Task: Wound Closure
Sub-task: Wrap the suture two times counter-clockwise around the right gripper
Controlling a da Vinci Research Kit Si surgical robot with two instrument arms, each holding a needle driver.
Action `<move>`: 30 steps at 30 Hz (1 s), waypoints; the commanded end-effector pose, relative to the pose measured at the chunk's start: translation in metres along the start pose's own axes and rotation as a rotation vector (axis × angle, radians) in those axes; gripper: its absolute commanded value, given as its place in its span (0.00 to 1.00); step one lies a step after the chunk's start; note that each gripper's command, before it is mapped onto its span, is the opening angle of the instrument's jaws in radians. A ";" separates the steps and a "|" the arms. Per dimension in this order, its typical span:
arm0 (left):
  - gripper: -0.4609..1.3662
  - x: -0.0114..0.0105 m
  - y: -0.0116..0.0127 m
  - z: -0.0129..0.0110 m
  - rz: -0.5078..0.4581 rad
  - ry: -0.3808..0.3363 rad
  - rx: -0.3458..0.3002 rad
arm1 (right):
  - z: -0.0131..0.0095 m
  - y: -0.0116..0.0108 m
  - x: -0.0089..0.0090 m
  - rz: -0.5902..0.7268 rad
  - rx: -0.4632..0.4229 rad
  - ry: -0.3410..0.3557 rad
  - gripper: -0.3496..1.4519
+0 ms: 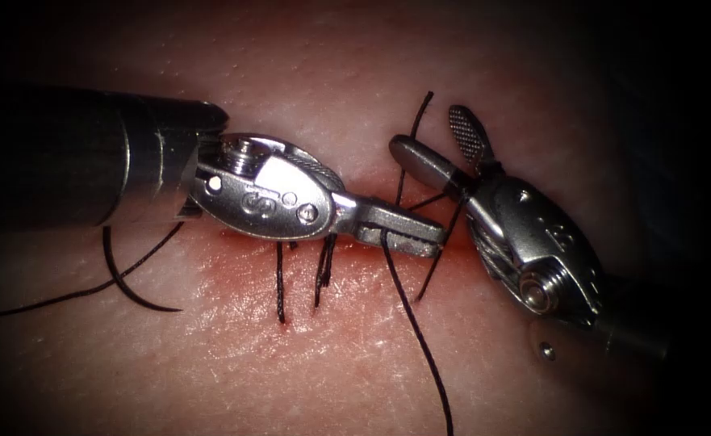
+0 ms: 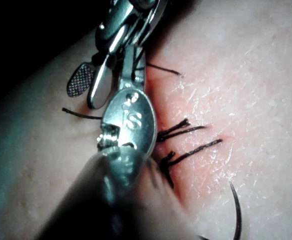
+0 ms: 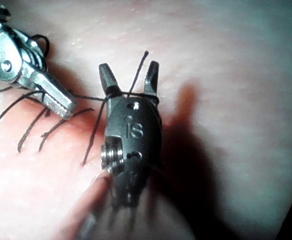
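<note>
The left tool reaches over the cut in the tissue with its jaws shut on the dark thread, which trails down from them. The right tool stands just to the right with its jaws open and nothing clamped. Thread is looped around the base of its jaws, and a short free end sticks up between them. The left tool's jaw tip lies close beside that loop. In the left wrist view the left tool meets the right tool's open jaws.
Several cut thread ends stand out of earlier stitches along the reddened cut. The curved needle lies on the tissue under the left shaft. Red fluid stains the tissue around the stitches.
</note>
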 end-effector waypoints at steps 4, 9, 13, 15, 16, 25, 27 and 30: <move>0.06 0.0005 0.0003 0.0001 0.000 0.004 -0.004 | -0.0004 -0.0003 0.0001 -0.012 0.006 0.000 0.84; 0.06 0.0013 0.0003 0.0002 -0.003 0.005 -0.004 | -0.0010 -0.0007 0.0003 -0.017 0.021 -0.002 0.84; 0.06 0.0020 0.0007 0.0002 -0.004 0.008 -0.007 | -0.0016 -0.0009 0.0004 -0.029 0.036 -0.003 0.84; 0.06 0.0025 0.0011 0.0001 -0.003 0.009 -0.008 | -0.0019 -0.0009 0.0004 -0.035 0.048 -0.003 0.84; 0.06 0.0028 0.0014 0.0000 -0.003 0.010 -0.009 | -0.0020 -0.0010 0.0003 -0.042 0.056 -0.003 0.84; 0.06 0.0057 0.0034 -0.0014 -0.003 0.008 -0.014 | -0.0032 -0.0025 -0.0008 -0.112 0.181 -0.058 0.82; 0.06 0.0062 0.0037 -0.0016 -0.003 0.009 -0.015 | -0.0033 -0.0030 -0.0009 -0.140 0.218 -0.058 0.83; 0.06 0.0069 0.0042 -0.0019 -0.003 0.011 -0.018 | -0.0035 -0.0037 -0.0008 -0.164 0.275 -0.058 0.83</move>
